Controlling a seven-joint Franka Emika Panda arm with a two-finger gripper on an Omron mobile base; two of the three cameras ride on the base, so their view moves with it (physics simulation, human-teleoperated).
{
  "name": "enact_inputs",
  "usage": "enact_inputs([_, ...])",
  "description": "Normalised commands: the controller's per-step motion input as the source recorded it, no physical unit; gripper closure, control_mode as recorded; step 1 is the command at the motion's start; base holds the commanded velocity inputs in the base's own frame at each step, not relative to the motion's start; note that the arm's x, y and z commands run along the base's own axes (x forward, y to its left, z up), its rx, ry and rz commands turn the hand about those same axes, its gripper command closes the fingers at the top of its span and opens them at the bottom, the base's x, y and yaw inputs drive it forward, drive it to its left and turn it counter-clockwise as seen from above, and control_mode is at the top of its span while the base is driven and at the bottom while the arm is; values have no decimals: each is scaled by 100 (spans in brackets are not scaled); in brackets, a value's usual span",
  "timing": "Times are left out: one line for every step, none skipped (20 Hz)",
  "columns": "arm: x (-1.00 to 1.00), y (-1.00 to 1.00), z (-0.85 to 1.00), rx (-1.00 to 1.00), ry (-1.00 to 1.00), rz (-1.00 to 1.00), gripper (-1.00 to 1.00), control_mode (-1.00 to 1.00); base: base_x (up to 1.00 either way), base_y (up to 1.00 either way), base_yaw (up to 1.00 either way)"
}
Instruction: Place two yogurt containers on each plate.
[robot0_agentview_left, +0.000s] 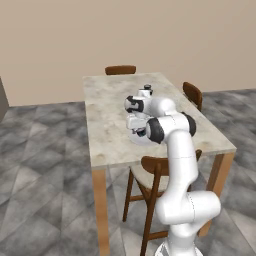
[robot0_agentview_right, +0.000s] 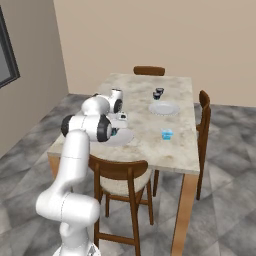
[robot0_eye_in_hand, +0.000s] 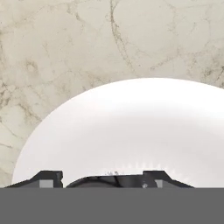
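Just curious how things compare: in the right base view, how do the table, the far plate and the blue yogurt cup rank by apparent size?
1. Table
2. Far plate
3. Blue yogurt cup, though nearer the camera

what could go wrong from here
1. A dark yogurt cup sits between the fingertips of the gripper over the near plate; how firm the grip is cannot be told, so it might slip or land tipped.
2. The two dark cups stand close together beside the far plate; reaching for one could knock the other over.
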Motion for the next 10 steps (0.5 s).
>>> enact_inputs([7,0,-21,0,1,0,100,-100,0,0,0])
enact_inputs([6,5,-17,0,0,1,-100,-100,0,0,0])
enact_inputs([0,6,-14,0,0,3,-100,-100,0,0,0])
enact_inputs([0,1,-16,0,1,1,-100,-100,0,0,0])
enact_inputs([0,0,-13,0,0,1,-100,-100,0,0,0])
enact_inputs([0,0,-11,0,0,2,-100,-100,0,0,0])
enact_inputs([0,-1,-7,0,0,2,-100,-100,0,0,0])
enact_inputs([0,0,-8,0,0,0,-100,-100,0,0,0])
enact_inputs([0,0,-7,0,0,0,-100,-100,0,0,0])
enact_inputs([5,0,-10,0,0,0,-100,-100,0,0,0])
